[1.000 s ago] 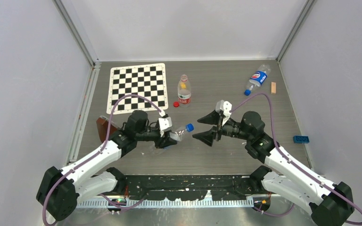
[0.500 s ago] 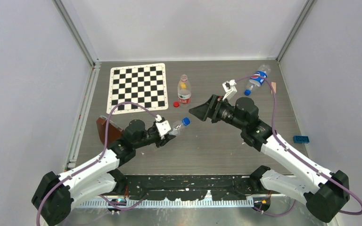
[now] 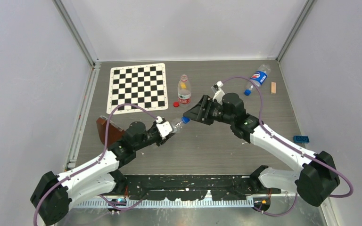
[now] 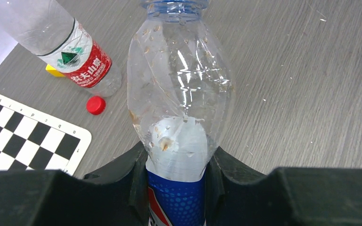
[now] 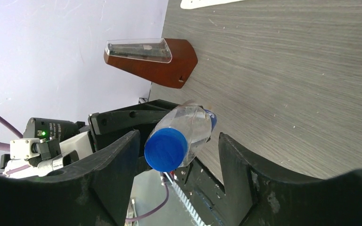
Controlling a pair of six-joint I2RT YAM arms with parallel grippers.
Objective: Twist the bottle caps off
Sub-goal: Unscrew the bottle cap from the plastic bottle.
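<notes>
My left gripper (image 3: 167, 132) is shut on a blue-labelled bottle (image 4: 179, 108) and holds it off the table, neck pointing to the right gripper. Its blue cap (image 5: 166, 149) sits between the open fingers of my right gripper (image 5: 179, 155), nearer the left finger, not clamped. In the top view the cap (image 3: 185, 119) is at the right gripper (image 3: 192, 114). A red-labelled bottle (image 3: 184, 89) stands uncapped by the checkerboard, its red cap (image 3: 176, 104) loose on the table beside it. A second blue-labelled bottle (image 3: 257, 78) with its blue cap (image 3: 247, 92) on lies at the back right.
A checkerboard mat (image 3: 138, 86) lies at the back left. A brown wedge-shaped case (image 3: 107, 130) stands by the left arm. A blue brick (image 3: 301, 139) lies at the right edge, a small tan block (image 3: 273, 87) at the back right, and a yellow block (image 4: 54, 70) behind the red-labelled bottle.
My right gripper has swung left to the held bottle's neck, so its open fingers now flank the blue cap. The left gripper raised and tilted the bottle slightly.
</notes>
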